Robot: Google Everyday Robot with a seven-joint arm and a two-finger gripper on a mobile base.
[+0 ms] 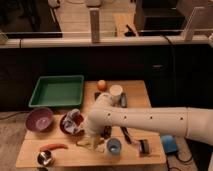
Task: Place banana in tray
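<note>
Arm links, white and thick, enter from the right edge and run leftward, low over the wooden counter (136, 90). At a rounded elbow above the counter's middle the arm bends sharply downward, and the last link drops almost straight toward the front of the counter. The tool (93, 140) sits at the bottom of that link, raised above the counter and largely covered by the wrist above it. Whether it is spread or closed on anything cannot be told.

The banana (82, 144) lies on the counter below the tool, its pale end sticking out to the left. Contact between the two cannot be made out. The tray (56, 79), green and rectangular, rests at the back left corner, well apart from the banana.

A purple bowl (39, 120) stands in front of the tray, and a red bowl (70, 125) holding packets is just beside the elbow. A blue cup (114, 146) stands right of the tool, and an orange fruit (101, 85) and a white cup (115, 92) lie behind the arm.
</note>
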